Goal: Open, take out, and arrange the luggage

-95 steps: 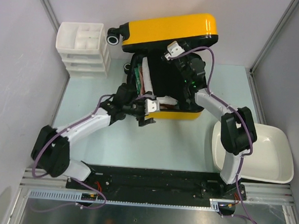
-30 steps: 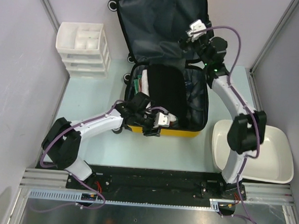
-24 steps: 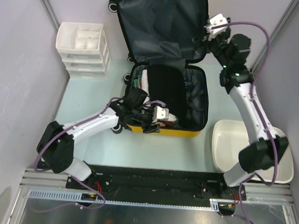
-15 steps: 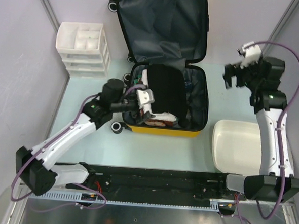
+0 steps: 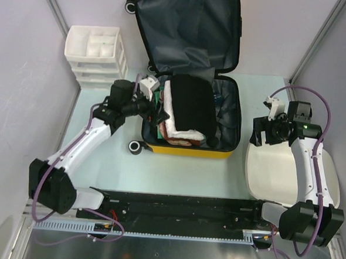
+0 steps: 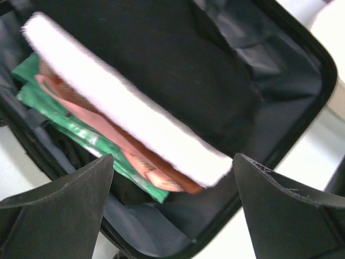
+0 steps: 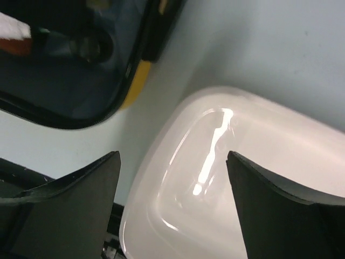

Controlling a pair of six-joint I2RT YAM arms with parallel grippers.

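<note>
luggage (image 5: 188,30) open, stiff shell; left fingers (image 6: 59,189) and right fingers (image 7: 64,194) wide, empty; clothes stack (image 5: 189,104) soft, so pinch white towel (image 6: 124,118) fold.

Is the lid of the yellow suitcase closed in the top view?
No, the luggage lies open, lid folded back, with folded clothes showing inside.

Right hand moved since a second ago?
Yes. The right hand left the luggage lid's right edge and swung toward the near side, now above the white tub's left rim.
</note>
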